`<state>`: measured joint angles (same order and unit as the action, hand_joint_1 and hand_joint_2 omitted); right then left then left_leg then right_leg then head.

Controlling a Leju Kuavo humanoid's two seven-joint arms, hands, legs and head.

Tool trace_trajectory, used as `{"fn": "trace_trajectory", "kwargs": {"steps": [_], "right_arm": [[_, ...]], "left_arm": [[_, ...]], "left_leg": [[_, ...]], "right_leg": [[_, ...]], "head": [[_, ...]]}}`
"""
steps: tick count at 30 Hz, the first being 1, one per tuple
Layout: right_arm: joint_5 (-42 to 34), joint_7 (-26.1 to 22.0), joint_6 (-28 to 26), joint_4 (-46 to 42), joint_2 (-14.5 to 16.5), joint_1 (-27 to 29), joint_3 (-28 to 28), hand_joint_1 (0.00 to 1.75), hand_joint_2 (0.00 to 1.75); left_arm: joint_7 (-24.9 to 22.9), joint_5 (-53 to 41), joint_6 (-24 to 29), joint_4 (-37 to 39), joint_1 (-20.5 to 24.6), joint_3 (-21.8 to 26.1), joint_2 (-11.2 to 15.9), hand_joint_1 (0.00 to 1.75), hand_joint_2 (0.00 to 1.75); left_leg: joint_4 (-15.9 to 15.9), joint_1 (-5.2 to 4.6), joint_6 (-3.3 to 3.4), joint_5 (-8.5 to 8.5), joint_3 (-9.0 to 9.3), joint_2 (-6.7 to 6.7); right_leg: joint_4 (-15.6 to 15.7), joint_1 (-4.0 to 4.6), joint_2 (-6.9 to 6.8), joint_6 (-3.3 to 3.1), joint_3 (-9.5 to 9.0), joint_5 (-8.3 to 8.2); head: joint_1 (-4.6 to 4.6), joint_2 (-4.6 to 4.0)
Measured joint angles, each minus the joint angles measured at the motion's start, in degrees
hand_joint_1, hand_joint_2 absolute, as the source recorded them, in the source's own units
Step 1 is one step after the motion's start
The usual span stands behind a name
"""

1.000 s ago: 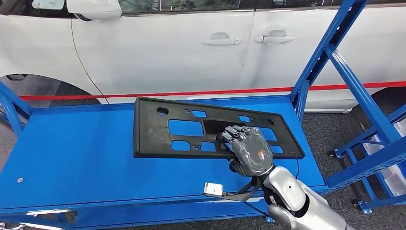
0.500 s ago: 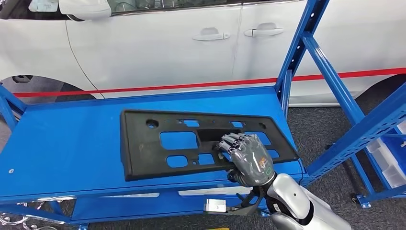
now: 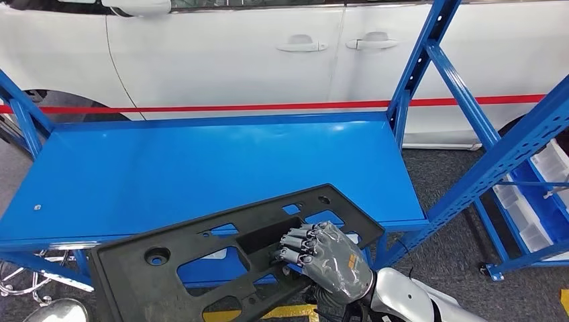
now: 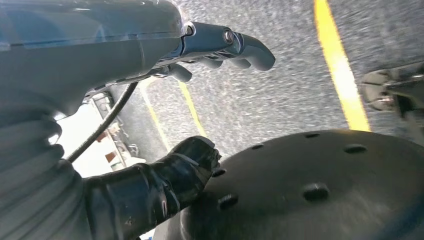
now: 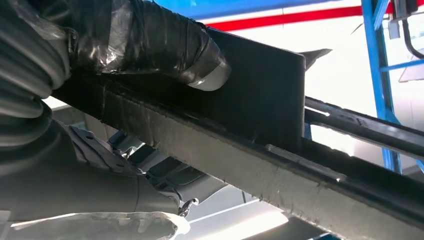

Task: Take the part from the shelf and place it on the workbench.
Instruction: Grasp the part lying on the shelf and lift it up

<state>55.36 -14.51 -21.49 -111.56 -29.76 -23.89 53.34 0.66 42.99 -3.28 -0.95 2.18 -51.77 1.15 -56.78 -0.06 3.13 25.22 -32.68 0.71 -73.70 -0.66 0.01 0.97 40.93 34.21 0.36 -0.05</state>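
Observation:
The part is a long black plastic panel with several cut-outs. It hangs tilted in front of the blue shelf, off the shelf's surface and over its front edge. My right hand grips the panel near its middle, fingers hooked into a cut-out. In the right wrist view the thumb presses on the panel's dark edge. My left hand hangs over the grey floor with its fingers apart from the thumb and nothing in it.
A white car stands right behind the shelf. Blue uprights and a slanted brace rise at the shelf's right end, with pale bins beyond. A yellow line runs on the floor below the panel.
The panel was already held up over the shelf; now my right hand has drawn it toward me, tilted, past the front edge. The view has also shifted.

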Motion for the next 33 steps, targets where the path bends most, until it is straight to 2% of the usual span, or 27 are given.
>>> {"fn": "trace_trajectory", "kwargs": {"steps": [1,2,3,5,6,7,9,10,11,12,14,15,16,17,18,19,21,22,24,25,26,27,29,30,31,32,33], "right_arm": [[0.0,0.0,0.0,0.0,-0.1,-0.1,0.1,1.75,1.75],[-0.1,0.0,0.0,0.0,-0.1,-0.3,0.3,1.75,1.75],[-0.4,0.0,0.0,0.0,-0.2,-0.7,0.6,1.75,1.75],[-0.9,0.0,-0.1,-0.2,-0.5,-1.7,1.2,1.75,1.75],[-1.1,0.1,0.0,-0.3,-0.6,-2.2,1.5,1.75,1.75],[-1.2,0.5,0.0,-0.4,-0.8,-2.6,1.8,1.75,1.75],[-1.2,1.5,0.0,-0.4,-1.0,-3.1,2.4,1.75,1.75],[-1.2,2.0,0.0,-0.4,-1.1,-3.2,2.7,1.75,1.75],[-1.2,2.5,0.0,-0.4,-1.2,-3.3,2.9,1.75,1.75],[-1.2,3.0,0.1,-0.4,-1.2,-3.5,3.0,1.75,1.75],[-1.7,3.3,0.5,-0.1,-1.2,-3.9,3.2,1.75,1.75],[-2.1,3.4,0.8,0.1,-1.2,-4.2,3.2,1.75,1.75],[-2.6,3.5,1.3,0.4,-1.2,-4.5,3.3,1.75,1.75],[-2.6,3.9,2.0,0.8,-0.9,-4.8,3.4,1.75,1.75],[-2.2,4.7,2.7,1.1,-0.2,-5.2,3.5,1.75,1.75],[-1.5,5.8,3.5,1.6,1.0,-5.5,3.8,1.75,1.75],[0.2,8.0,4.7,2.5,4.3,-6.2,4.6,1.75,1.75],[0.7,8.8,5.1,3.1,6.1,-6.7,5.2,1.75,1.75],[0.8,9.8,5.8,4.7,9.2,-8.0,6.4,1.75,1.75],[0.6,10.1,6.0,5.7,10.5,-8.6,6.8,1.75,1.75],[0.4,10.2,6.2,6.5,11.6,-9.2,7.1,1.75,1.75],[0.2,10.3,6.3,7.3,12.4,-9.6,7.3,1.75,1.75],[0.0,10.3,6.4,8.5,13.7,-10.3,7.8,1.75,1.75],[0.0,10.4,6.4,9.0,14.1,-10.5,8.1,1.75,1.75],[0.0,10.4,6.5,9.5,14.4,-10.6,8.4,1.75,1.75],[0.0,10.6,6.5,9.9,14.8,-10.7,8.6,1.75,1.75],[0.2,10.8,6.6,10.4,15.3,-10.8,8.8,1.75,1.75]], "left_arm": [[0.0,0.0,0.0,0.0,0.0,0.0,0.0,0.00,1.75],[0.0,0.1,0.0,0.0,0.0,0.0,0.0,0.00,1.75],[0.0,0.1,0.0,0.0,0.0,0.0,-0.1,0.00,1.75],[0.0,0.2,0.0,0.0,0.1,-0.1,-0.1,0.00,1.75],[0.0,0.3,0.0,0.0,0.1,-0.2,-0.1,0.00,1.75],[0.0,0.5,0.0,0.0,0.1,-0.2,-0.1,0.00,1.75],[0.0,0.8,0.0,0.0,-0.1,-0.4,-0.1,0.00,1.75],[-0.1,1.0,0.1,0.0,-0.2,-0.5,-0.1,0.00,1.75],[-0.1,1.1,0.1,0.0,-0.2,-0.6,0.0,0.00,1.75],[-0.2,1.2,0.2,0.0,-0.3,-0.7,0.0,0.00,1.75],[-0.3,1.2,0.2,0.0,-0.3,-1.0,0.0,0.00,1.75],[-0.4,1.3,0.2,0.0,-0.3,-1.1,0.0,0.00,1.75],[-0.4,1.4,0.1,0.0,-0.3,-1.2,0.0,0.00,1.75],[-0.4,1.7,-0.1,0.0,-0.4,-1.2,0.1,0.00,1.75],[-0.4,2.1,-0.5,0.0,-0.4,-1.3,0.4,0.00,1.75],[-0.4,2.6,-1.0,0.0,-0.5,-1.3,0.8,0.00,1.75],[-0.3,3.4,-2.3,0.2,-0.7,-1.2,1.7,0.00,1.75],[-0.4,3.6,-2.8,0.2,-0.7,-1.1,2.1,0.00,1.75],[-0.6,3.9,-3.5,0.3,-0.7,-1.1,2.8,0.00,1.75],[-0.7,4.0,-3.7,0.3,-0.6,-1.1,3.1,0.00,1.75],[-0.8,4.1,-3.8,0.3,-0.5,-1.1,3.3,0.00,1.75],[-0.8,4.1,-3.9,0.3,-0.5,-1.1,3.5,0.00,1.75],[-0.9,4.2,-3.9,0.3,-0.5,-1.1,3.8,0.00,1.75],[-1.0,4.2,-3.9,0.3,-0.6,-1.1,3.9,0.00,1.75],[-1.0,4.2,-3.9,0.3,-0.7,-1.1,4.1,0.00,1.75],[-1.1,4.2,-3.9,0.3,-0.7,-1.1,4.3,0.00,1.75],[-1.3,4.1,-3.9,0.3,-0.8,-1.1,4.5,0.00,1.75]], "left_leg": [[-0.3,0.02,-0.13,-0.53,-1.04,0.07],[-0.7,0.06,-0.29,-1.00,-2.09,0.12],[-1.2,0.10,-0.51,-1.42,-3.06,0.15],[-2.2,0.01,-1.09,-2.12,-4.56,0.13],[-2.5,-0.04,-1.43,-2.49,-4.90,0.10],[-2.5,-0.06,-1.76,-2.93,-5.05,0.06],[-2.4,0.00,-2.48,-3.51,-5.27,-0.07],[-2.9,0.08,-2.81,-2.67,-5.68,-0.17],[-4.3,0.13,-3.11,-0.67,-6.33,-0.26],[-6.7,0.27,-3.33,2.30,-7.12,-0.32],[-13.6,0.35,-3.68,7.72,-8.64,-0.34],[-16.5,0.38,-3.81,8.61,-8.79,-0.34],[-17.9,0.40,-3.87,8.09,-8.27,-0.34],[-17.5,0.41,-3.86,6.63,-6.86,-0.34],[-15.1,0.41,-3.78,5.01,-4.40,-0.35],[-11.1,0.39,-3.60,4.26,-1.16,-0.41],[-3.1,0.18,-3.10,4.77,4.41,-0.58],[-0.8,0.03,-2.82,5.33,5.66,-0.66],[0.1,-0.02,-2.15,4.72,5.37,-0.61],[0.3,0.08,-1.70,4.04,4.95,-0.50],[0.5,0.22,-1.17,3.27,4.37,-0.37],[0.6,0.35,-0.74,2.49,3.68,-0.23],[0.5,0.23,-0.30,1.07,1.93,-0.11],[0.2,0.18,-0.33,0.40,0.93,-0.09],[0.0,0.14,-0.40,-0.23,-0.16,-0.08],[-0.4,0.13,-0.51,-0.78,-1.25,-0.08],[-0.8,0.11,-0.64,-1.24,-2.30,-0.07]], "right_leg": [[-0.8,-0.14,-0.01,0.17,-0.87,-0.61],[0.3,-0.30,-0.03,0.30,-2.67,-2.03],[3.1,-0.45,-0.05,0.36,-5.37,-3.40],[10.5,-0.39,0.00,0.08,-10.86,-3.50],[13.0,-0.28,0.05,-0.25,-12.36,-2.91],[14.3,-0.06,0.09,-0.68,-12.83,-2.42],[14.6,-0.13,0.00,-1.68,-12.08,-3.25],[14.6,-0.21,-0.12,-2.23,-11.56,-3.88],[14.8,-0.36,-0.25,-2.73,-10.91,-4.59],[14.8,-0.38,-0.37,-3.08,-10.14,-5.29],[14.7,-0.31,-0.39,-3.34,-8.46,-6.67],[14.7,-0.27,-0.39,-3.30,-7.59,-7.38],[14.6,-0.24,-0.39,-3.23,-6.73,-8.04],[14.4,-0.23,-0.39,-3.13,-5.92,-8.66],[14.3,-0.22,-0.37,-3.01,-5.09,-9.24],[14.1,-0.18,-0.31,-2.84,-4.40,-9.75],[13.9,-0.08,-0.20,-2.35,-3.57,-10.72],[13.9,-0.08,-0.20,-2.03,-3.41,-11.21],[14.2,-0.11,-0.23,-1.34,-3.24,-12.06],[14.0,-0.14,-0.20,-1.05,-2.95,-11.60],[12.9,-0.14,-0.16,-0.84,-2.44,-10.02],[10.8,-0.17,-0.14,-0.69,-1.70,-7.39],[4.0,-0.24,-0.12,-0.47,-0.10,-1.67],[0.7,-0.25,-0.12,-0.36,0.31,-0.37],[-1.3,-0.24,-0.12,-0.32,0.10,-0.52],[-1.6,-0.23,-0.12,-0.37,-0.94,-1.75],[0.1,-0.18,-0.12,-0.53,-2.92,-3.36]], "head": [[-0.01,0.01],[-0.01,0.00],[-0.01,-0.01],[-0.04,-0.01],[-0.03,-0.01],[-0.04,-0.01],[0.01,0.00],[-0.01,0.00],[-0.01,-0.01],[-0.03,-0.01],[-0.05,-0.01],[-0.05,0.00],[-0.06,0.00],[-0.05,0.00],[-0.05,0.00],[-0.05,0.00],[-0.04,-0.01],[-0.03,-0.01],[-0.03,-0.01],[-0.02,-0.01],[-0.01,-0.01],[0.00,0.00],[0.01,0.00],[0.00,0.00],[0.00,-0.01],[0.01,-0.01],[0.01,-0.01]]}}
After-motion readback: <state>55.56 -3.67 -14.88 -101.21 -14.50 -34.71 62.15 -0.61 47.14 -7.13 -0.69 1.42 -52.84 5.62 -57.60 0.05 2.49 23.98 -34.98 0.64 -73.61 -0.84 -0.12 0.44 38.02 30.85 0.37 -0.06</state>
